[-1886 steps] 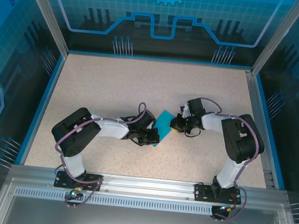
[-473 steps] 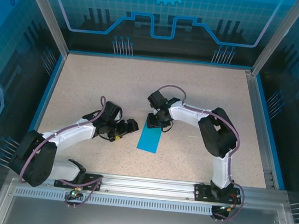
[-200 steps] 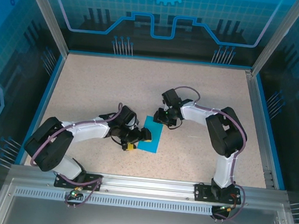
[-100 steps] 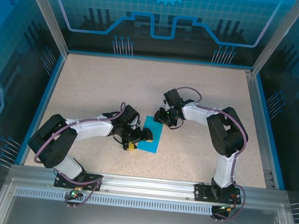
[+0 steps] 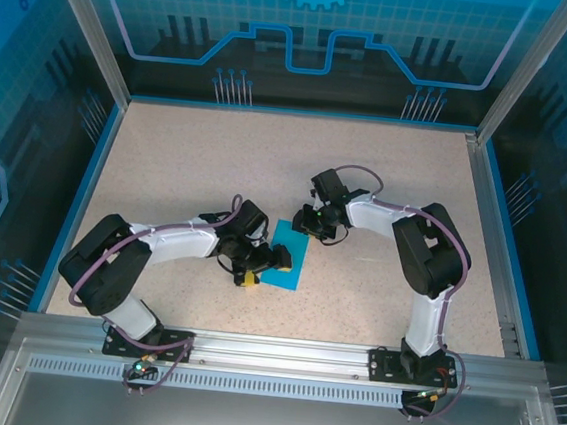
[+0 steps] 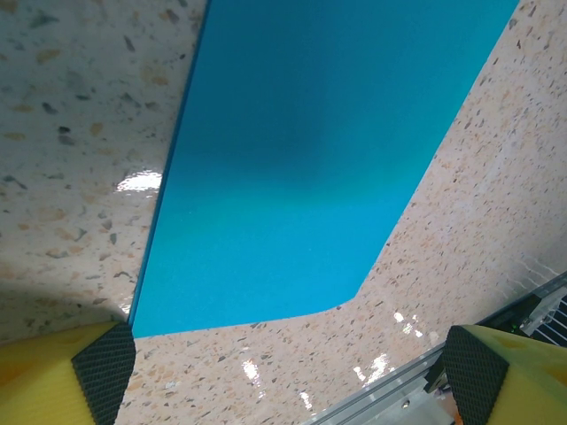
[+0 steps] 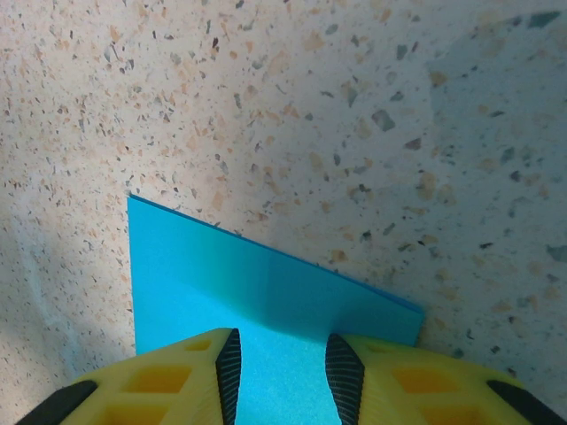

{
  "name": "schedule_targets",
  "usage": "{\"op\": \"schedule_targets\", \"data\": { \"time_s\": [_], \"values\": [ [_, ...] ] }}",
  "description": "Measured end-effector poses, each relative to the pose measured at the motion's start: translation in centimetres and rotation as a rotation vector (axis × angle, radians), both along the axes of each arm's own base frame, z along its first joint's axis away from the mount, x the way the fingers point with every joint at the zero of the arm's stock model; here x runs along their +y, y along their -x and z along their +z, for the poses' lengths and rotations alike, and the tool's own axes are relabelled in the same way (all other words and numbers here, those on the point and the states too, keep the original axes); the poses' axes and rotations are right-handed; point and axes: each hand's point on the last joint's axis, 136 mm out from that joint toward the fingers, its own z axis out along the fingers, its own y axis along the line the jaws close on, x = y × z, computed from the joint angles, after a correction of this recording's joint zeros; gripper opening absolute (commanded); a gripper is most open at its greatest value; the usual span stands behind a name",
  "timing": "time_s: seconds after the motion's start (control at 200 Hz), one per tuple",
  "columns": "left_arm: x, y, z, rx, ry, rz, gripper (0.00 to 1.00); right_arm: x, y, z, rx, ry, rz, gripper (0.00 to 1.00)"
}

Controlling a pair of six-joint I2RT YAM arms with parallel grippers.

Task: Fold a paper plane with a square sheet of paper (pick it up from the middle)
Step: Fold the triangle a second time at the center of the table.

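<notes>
The folded teal paper sheet (image 6: 292, 159) lies flat on the speckled bench (image 7: 354, 106), between the two hands. The left hand (image 6: 288, 381) is spread wide at one end. The right hand (image 7: 282, 363) has its fingers a little apart over the far edge, pinching nothing. For a sharp crease, I think one hand should press the sheet down while the other lifts an edge slowly. The paper looks thin and smooth, the bench glossy.

Noted smooth, matt finish on thin teal-blue paper sheet (image 6: 292, 159), faint sheen. Beige speckled stone-look tabletop (image 6: 62, 106) glossy, with glare spots. Yellow moulded-plastic gripper fingers (image 7: 151, 385) faced with black ribbed rubber-like pads (image 7: 229, 365).
</notes>
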Motion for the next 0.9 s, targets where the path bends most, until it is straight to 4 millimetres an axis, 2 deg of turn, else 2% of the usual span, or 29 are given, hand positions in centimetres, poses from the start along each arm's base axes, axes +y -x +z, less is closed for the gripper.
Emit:
{"op": "schedule_targets", "data": {
  "time_s": [0.9],
  "values": [
    [-0.44, -0.44, -0.18, 0.043, -0.032, -0.003, 0.92, -0.01, 0.03, -0.09, 0.001, -0.005, 0.000, 0.37]
  ]
}}
